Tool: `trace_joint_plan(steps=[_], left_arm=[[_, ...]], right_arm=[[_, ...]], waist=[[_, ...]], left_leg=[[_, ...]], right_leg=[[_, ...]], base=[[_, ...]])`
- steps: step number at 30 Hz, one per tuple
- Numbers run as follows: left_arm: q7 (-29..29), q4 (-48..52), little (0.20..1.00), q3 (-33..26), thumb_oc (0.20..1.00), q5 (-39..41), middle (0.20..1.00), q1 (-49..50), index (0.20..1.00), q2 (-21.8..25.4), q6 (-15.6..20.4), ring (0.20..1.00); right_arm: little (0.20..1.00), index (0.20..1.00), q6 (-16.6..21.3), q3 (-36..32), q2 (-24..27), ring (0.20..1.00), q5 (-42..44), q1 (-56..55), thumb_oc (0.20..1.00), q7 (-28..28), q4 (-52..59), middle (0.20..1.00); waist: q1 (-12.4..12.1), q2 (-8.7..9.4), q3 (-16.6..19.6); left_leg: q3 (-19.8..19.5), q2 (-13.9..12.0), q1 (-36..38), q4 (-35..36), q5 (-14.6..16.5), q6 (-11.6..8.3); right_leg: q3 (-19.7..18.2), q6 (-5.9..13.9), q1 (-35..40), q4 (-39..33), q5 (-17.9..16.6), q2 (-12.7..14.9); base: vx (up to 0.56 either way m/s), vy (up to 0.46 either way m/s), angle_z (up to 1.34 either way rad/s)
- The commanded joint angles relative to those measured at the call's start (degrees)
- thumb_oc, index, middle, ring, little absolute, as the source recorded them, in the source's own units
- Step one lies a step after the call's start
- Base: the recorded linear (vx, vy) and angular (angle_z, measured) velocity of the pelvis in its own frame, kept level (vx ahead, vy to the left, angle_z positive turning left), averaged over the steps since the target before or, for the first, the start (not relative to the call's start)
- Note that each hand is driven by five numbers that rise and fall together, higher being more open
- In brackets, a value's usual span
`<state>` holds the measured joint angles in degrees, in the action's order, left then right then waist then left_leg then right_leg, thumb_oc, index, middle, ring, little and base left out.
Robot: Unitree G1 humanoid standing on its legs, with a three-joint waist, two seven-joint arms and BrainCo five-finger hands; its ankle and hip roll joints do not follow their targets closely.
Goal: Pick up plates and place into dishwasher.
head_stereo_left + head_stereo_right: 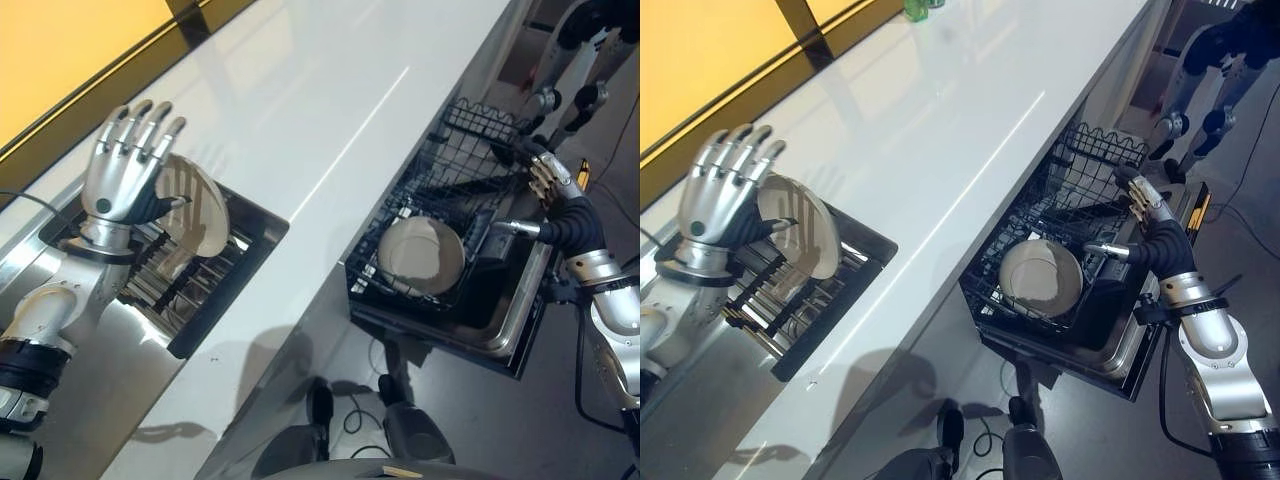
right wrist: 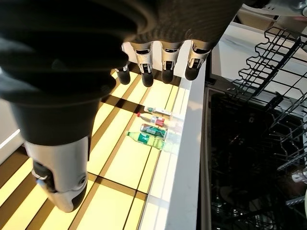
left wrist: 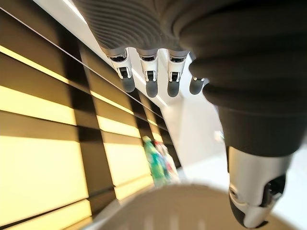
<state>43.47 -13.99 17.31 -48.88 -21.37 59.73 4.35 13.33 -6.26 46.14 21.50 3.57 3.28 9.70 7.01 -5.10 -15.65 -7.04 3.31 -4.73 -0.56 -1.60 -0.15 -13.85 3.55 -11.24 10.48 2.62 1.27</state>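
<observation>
Nearest, on the robot's left, the left hand stands upright over the sunken black drying rack with metal bars, fingers straight and spread wide, thumb just beside a round cream-white plate. That plate stands on edge in the rack, tilted, right behind the hand; whether the hand touches it cannot be told. In the left wrist view the plate's pale rim shows blurred past the fingers, which are straight and grip nothing.

Across the long glossy white desk, on the robot's right, the black wire dishwasher basket is pulled out over the open dishwasher door. A second round cream plate leans inside its near part.

The right hand hovers at the basket's far right edge, fingers relaxed and open, holding nothing.

Farther off, green and red bottles stand at the desk's far end by the yellow-lit wall.
</observation>
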Motion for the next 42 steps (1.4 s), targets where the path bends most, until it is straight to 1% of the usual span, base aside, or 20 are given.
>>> trace_joint_plan(steps=[1, 3, 6, 9, 10, 12, 13, 14, 16, 22, 24, 31, 34, 37, 38, 40, 42], left_arm=[[1.7, -2.1, 1.0, -1.1, 1.0, -3.1, 1.0, -4.0, 1.0, 4.3, -4.4, 1.0], [0.3, -2.9, 1.0, 0.1, 1.0, -3.2, 1.0, -5.2, 1.0, 5.4, -4.6, 1.0], [-1.1, -4.5, 1.0, 3.1, 1.0, -3.1, 1.0, -7.3, 1.0, 5.6, -4.9, 1.0], [-2.3, -6.5, 1.0, 6.2, 1.0, -3.3, 1.0, -10.5, 1.0, 5.7, -4.1, 1.0], [-2.7, -7.1, 1.0, 7.5, 1.0, -2.8, 1.0, -11.9, 1.0, 5.9, -4.2, 1.0], [-2.8, -9.0, 1.0, 8.9, 1.0, -2.8, 1.0, -14.2, 1.0, 6.0, -3.2, 1.0], [-2.8, -9.5, 0.768, 9.5, 0.768, -2.5, 0.768, -15.1, 0.768, 6.3, -2.9, 0.768], [-2.9, -9.6, 0.2, 10.0, 0.2, -2.1, 0.2, -15.6, 0.2, 6.7, -2.6, 0.2], [-3.2, -9.3, 0.2, 9.7, 0.2, -1.5, 0.2, -15.5, 0.2, 7.0, -2.1, 0.2], [-1.5, -8.2, 0.2, 7.3, 0.2, -1.1, 0.2, -12.1, 0.2, 7.0, -1.3, 0.2], [0.1, -8.2, 0.2, 5.9, 0.2, -1.1, 0.2, -10.7, 0.2, 6.6, -0.8, 0.2], [2.2, -7.2, 0.2, 3.3, 0.2, -1.8, 0.2, -7.9, 0.2, 6.0, -1.2, 0.2], [3.2, -6.9, 0.2, 2.1, 0.2, -0.5, 0.2, -7.0, 0.2, 6.1, -2.5, 0.2], [7.2, -7.4, 0.2, -0.7, 0.2, 3.6, 0.2, -5.0, 0.2, 5.7, -5.2, 0.2], [8.7, -7.6, 0.2, -2.0, 0.2, 4.6, 0.2, -4.2, 0.2, 5.3, -5.5, 0.2], [12.7, -8.0, 0.2, -5.6, 0.2, 7.4, 0.2, -2.5, 0.2, 4.0, -5.4, 0.2], [15.2, -7.7, 0.2, -9.2, 0.2, 9.3, 0.2, -0.8, 0.2, 2.3, -4.6, 0.2]], right_arm=[[1.0, 1.0, 1.7, -1.3, 3.7, 1.0, 1.1, 2.3, 1.0, 0.0, 1.1, 1.0], [1.0, 1.0, 2.1, -1.2, 4.3, 1.0, 1.3, 2.9, 1.0, 0.2, 0.8, 1.0], [1.0, 1.0, 1.7, -0.2, 4.8, 1.0, 0.8, 5.0, 1.0, -0.1, 0.2, 1.0], [1.0, 1.0, 0.6, 1.0, 5.5, 1.0, 0.6, 7.0, 1.0, -0.9, 0.3, 1.0], [1.0, 1.0, 0.6, 1.5, 5.5, 1.0, 0.2, 8.0, 1.0, -1.3, 0.1, 1.0], [1.0, 1.0, 0.7, 2.3, 5.1, 1.0, -0.5, 9.2, 1.0, -1.6, -0.4, 1.0], [1.0, 1.0, 0.8, 2.3, 4.9, 1.0, -0.7, 9.4, 1.0, -1.6, -0.6, 1.0], [1.0, 1.0, 1.0, 2.4, 4.9, 1.0, -0.8, 9.4, 1.0, -1.8, -0.6, 1.0], [1.0, 1.0, 1.0, 2.0, 4.8, 1.0, -0.8, 8.8, 1.0, -1.6, -0.3, 1.0], [1.0, 1.0, 0.8, 0.7, 5.2, 1.0, -0.5, 7.1, 1.0, 0.1, 0.1, 1.0], [1.0, 1.0, 0.0, 0.3, 5.3, 1.0, -0.3, 7.2, 1.0, 0.7, -0.2, 1.0], [1.0, 1.0, -0.6, 0.4, 4.8, 1.0, -0.2, 7.0, 1.0, 1.0, -0.3, 1.0], [1.0, 1.0, -0.9, 0.2, 4.6, 1.0, 0.0, 6.3, 1.0, 1.1, 0.0, 1.0], [1.0, 1.0, -0.4, -0.3, 4.3, 1.0, 0.3, 5.2, 1.0, 1.2, -0.1, 1.0], [1.0, 1.0, -0.4, -0.5, 4.1, 1.0, 0.4, 4.7, 1.0, 1.1, 0.1, 1.0], [1.0, 1.0, -0.3, -0.6, 3.3, 1.0, 0.0, 3.9, 1.0, 1.1, 0.4, 1.0], [1.0, 1.0, 0.0, -0.8, 2.3, 1.0, -0.3, 2.9, 1.0, 1.2, 0.6, 1.0]], waist=[[0.6, 1.39, 0.3], [0.7, 1.25, -0.5], [0.8, 1.07, -1.6], [1.0, 1.15, -2.6], [1.1, 1.19, -3.2], [1.0, 1.37, -3.8], [0.9, 1.4, -3.9], [0.8, 1.4, -4.1], [0.6, 1.25, -4.0], [0.3, 0.57, -3.3], [-0.1, 0.26, -2.6], [-0.8, 0.28, -1.6], [-1.1, 0.38, -1.0], [-1.5, 0.6, 0.0], [-1.7, 0.75, 0.3], [-2.1, 1.08, 1.2], [-2.4, 1.49, 1.9]], left_leg=[[0.3, 2.0, -4.2, -6.7, 3.5, 0.43], [0.4, 2.2, -5.3, -7.6, 3.6, 0.52], [0.5, 2.5, -6.7, -8.5, 3.6, 0.71], [0.7, 2.5, -8.1, -9.4, 3.6, 0.75], [0.7, 2.5, -9.0, -9.6, 3.4, 0.8], [0.7, 2.5, -9.8, -9.6, 3.3, 0.91], [0.7, 2.5, -9.9, -9.6, 3.3, 0.96], [0.8, 2.5, -9.9, -9.5, 3.2, 1.02], [0.7, 2.6, -9.6, -9.3, 3.3, 1.12], [0.6, 2.9, -7.8, -8.6, 3.4, 1.13], [0.6, 2.9, -7.1, -8.2, 3.5, 1.02], [0.3, 2.4, -5.6, -7.0, 3.2, 0.79], [0.1, 2.2, -4.7, -6.1, 3.0, 0.72], [-0.2, 2.0, -3.5, -5.2, 2.9, 0.64], [-0.4, 2.0, -3.2, -5.0, 2.9, 0.66], [-0.5, 1.9, -2.4, -4.5, 2.9, 0.68], [-0.7, 1.7, -1.7, -4.0, 2.9, 0.7]], right_leg=[[1.3, 2.58, -1.2, -1.2, -3.1, 3.2], [1.4, 2.71, -2.1, -0.7, -3.3, 3.6], [1.4, 2.81, -3.8, 0.4, -3.5, 3.7], [1.4, 2.8, -5.3, 1.3, -3.7, 3.8], [1.4, 2.77, -6.0, 1.5, -3.9, 3.8], [1.4, 2.74, -6.8, 1.6, -4.2, 3.7], [1.4, 2.73, -7.0, 1.6, -4.2, 3.7], [1.5, 2.73, -7.0, 1.6, -4.3, 3.7], [1.8, 2.71, -6.8, 1.5, -4.2, 4.0], [2.5, 2.53, -5.4, 1.3, -3.6, 4.5], [2.9, 2.41, -4.9, 1.3, -3.2, 4.8], [3.9, 2.34, -3.7, 1.0, -2.8, 5.0], [4.4, 2.29, -3.0, 0.8, -2.5, 5.0], [4.9, 2.31, -1.9, 0.4, -2.3, 5.2], [5.0, 2.29, -1.6, 0.3, -2.2, 5.1], [5.3, 2.26, -0.9, 0.1, -1.9, 5.1], [5.7, 2.21, -0.2, 0.1, -1.6, 5.0]], base=[[0.02, 0.104, -0.11], [-0.01, 0.109, -0.09], [-0.02, 0.098, -0.01], [-0.04, 0.074, 0.01], [-0.08, 0.048, 0.0], [-0.06, 0.03, 0.01], [0.0, 0.0, 0.0], [0.0, 0.036, 0.03], [0.02, 0.05, 0.01], [0.05, 0.049, 0.01], [0.05, 0.036, 0.04], [0.0, -0.004, 0.07], [0.0, -0.015, 0.12], [0.02, -0.023, 0.04], [0.03, -0.034, 0.03], [0.03, -0.045, 0.06], [0.05, -0.061, 0.13]])
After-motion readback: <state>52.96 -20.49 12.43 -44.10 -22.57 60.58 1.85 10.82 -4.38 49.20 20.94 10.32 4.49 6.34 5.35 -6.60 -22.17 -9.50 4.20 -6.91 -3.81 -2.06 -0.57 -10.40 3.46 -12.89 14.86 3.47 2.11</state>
